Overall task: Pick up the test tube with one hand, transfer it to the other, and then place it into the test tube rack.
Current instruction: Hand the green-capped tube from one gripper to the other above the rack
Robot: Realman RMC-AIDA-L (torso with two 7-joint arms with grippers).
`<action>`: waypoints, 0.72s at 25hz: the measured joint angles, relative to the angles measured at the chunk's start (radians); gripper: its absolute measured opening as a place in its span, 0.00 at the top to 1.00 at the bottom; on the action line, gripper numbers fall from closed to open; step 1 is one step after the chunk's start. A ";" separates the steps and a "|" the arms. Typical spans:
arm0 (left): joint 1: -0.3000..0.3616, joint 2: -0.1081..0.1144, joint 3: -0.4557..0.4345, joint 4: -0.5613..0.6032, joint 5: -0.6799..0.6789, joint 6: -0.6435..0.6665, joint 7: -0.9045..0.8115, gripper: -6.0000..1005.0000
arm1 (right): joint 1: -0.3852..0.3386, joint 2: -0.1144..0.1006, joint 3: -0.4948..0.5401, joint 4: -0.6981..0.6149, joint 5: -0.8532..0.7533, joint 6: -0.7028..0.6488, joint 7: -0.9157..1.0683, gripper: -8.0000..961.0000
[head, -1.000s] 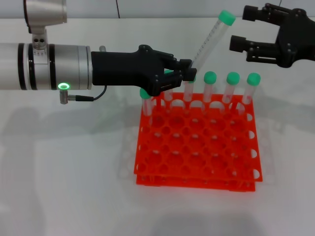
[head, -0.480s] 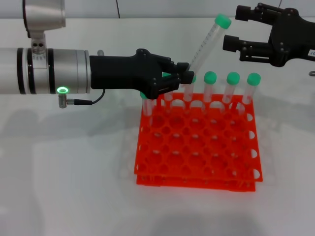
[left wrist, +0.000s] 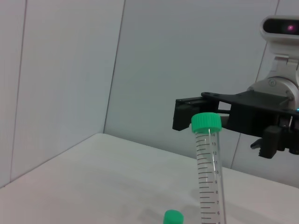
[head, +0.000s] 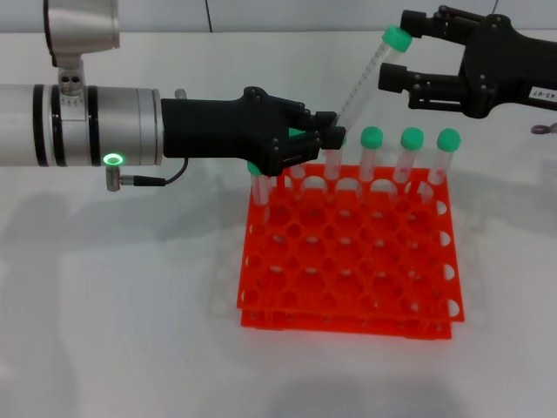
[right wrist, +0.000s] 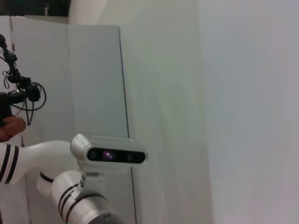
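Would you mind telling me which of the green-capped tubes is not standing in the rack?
The tilted test tube, held low by the left tool, leans above the rack; its cap sits between the open right tool fingers. The others stand upright in the rack.

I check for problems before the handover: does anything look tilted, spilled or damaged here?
Only the test tube is tilted, held low by the left claw, cap between the open right claw. The tubes in the rack stand upright; no spill or damage shows.
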 joint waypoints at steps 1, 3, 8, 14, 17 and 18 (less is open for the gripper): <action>0.000 0.000 0.000 0.000 0.000 0.000 0.000 0.81 | 0.003 0.000 -0.001 0.002 0.003 0.000 0.000 0.15; 0.000 0.000 0.000 0.000 0.000 0.000 0.000 0.81 | 0.006 0.000 -0.003 0.007 0.007 0.000 0.000 0.15; 0.002 0.000 0.000 0.001 -0.001 0.003 0.001 0.81 | 0.019 0.000 -0.006 0.030 0.016 0.002 -0.001 0.15; 0.003 0.000 0.000 0.005 -0.002 0.008 0.002 0.82 | 0.024 0.000 -0.006 0.039 0.020 0.010 -0.002 0.27; 0.002 0.000 0.000 0.005 -0.002 0.009 0.002 0.82 | 0.025 0.000 -0.005 0.039 0.020 0.012 -0.002 0.34; 0.002 0.000 0.000 0.005 -0.002 0.009 0.002 0.81 | 0.025 0.000 -0.004 0.040 0.021 0.012 -0.002 0.37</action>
